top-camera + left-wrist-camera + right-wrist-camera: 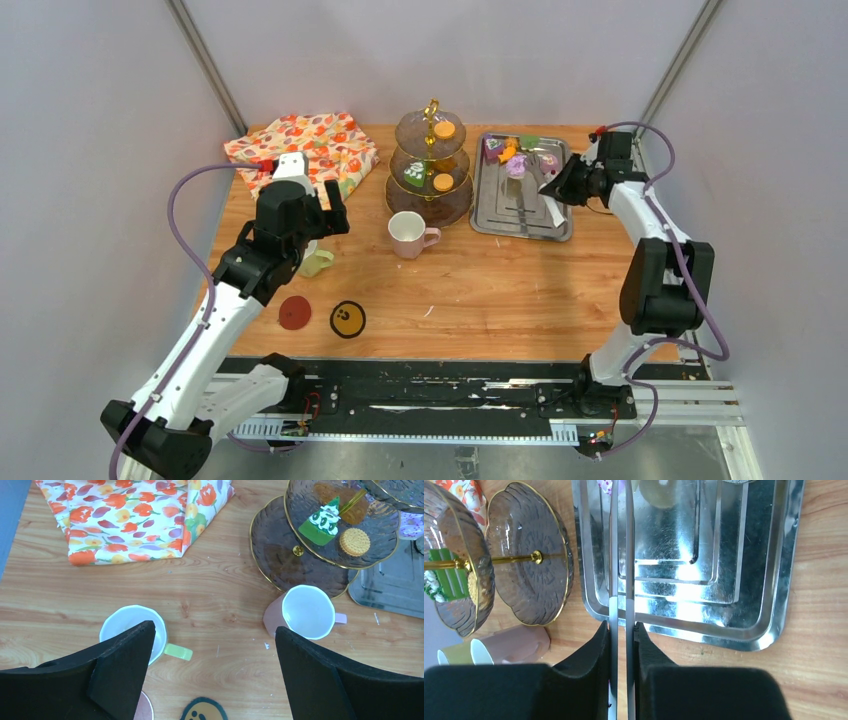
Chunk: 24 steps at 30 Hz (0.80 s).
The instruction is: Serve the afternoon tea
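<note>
Pinching the metal tongs (614,555) in the right tool (621,630), over the steel tray (749,605) of pastries (515,160). Hanging the left tool (214,628) wide open, empty, above the yellow-green mug (125,621), near the pink mug (307,611) and stand (280,555).

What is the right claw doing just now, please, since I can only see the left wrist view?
Observer: The right claw is shut on the long metal tongs, their two arms pressed close together above the rectangular steel tray.
Operator: Thank you. Which pastry lies nearest the tongs' tips?
Observer: From the top view, the purple doughnut, at the tray's far end; whether it is gripped I cannot tell.
Operator: And what is on the stand's top tier?
Observer: One round orange biscuit lies on the top tier of the brown-glass three-tier stand with the gold handle.
</note>
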Each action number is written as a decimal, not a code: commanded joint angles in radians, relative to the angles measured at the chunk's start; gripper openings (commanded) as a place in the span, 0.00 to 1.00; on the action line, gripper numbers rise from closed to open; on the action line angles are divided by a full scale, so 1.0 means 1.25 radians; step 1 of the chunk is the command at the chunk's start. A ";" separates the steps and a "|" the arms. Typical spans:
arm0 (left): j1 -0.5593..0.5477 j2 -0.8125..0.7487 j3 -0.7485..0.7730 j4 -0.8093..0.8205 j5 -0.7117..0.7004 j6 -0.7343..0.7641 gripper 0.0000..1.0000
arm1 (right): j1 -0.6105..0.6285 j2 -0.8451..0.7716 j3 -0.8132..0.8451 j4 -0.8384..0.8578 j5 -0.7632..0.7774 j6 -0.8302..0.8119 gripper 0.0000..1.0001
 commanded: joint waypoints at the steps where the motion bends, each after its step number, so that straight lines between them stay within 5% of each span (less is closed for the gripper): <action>1: -0.003 -0.017 -0.009 0.023 -0.014 0.009 0.95 | -0.012 -0.084 -0.040 0.003 0.010 -0.017 0.01; 14: -0.003 -0.029 -0.014 0.022 -0.005 0.001 0.95 | -0.011 -0.351 -0.075 -0.081 -0.037 -0.055 0.01; 24: -0.003 -0.046 -0.003 0.011 -0.016 0.005 0.95 | 0.087 -0.430 0.041 -0.119 -0.100 -0.044 0.01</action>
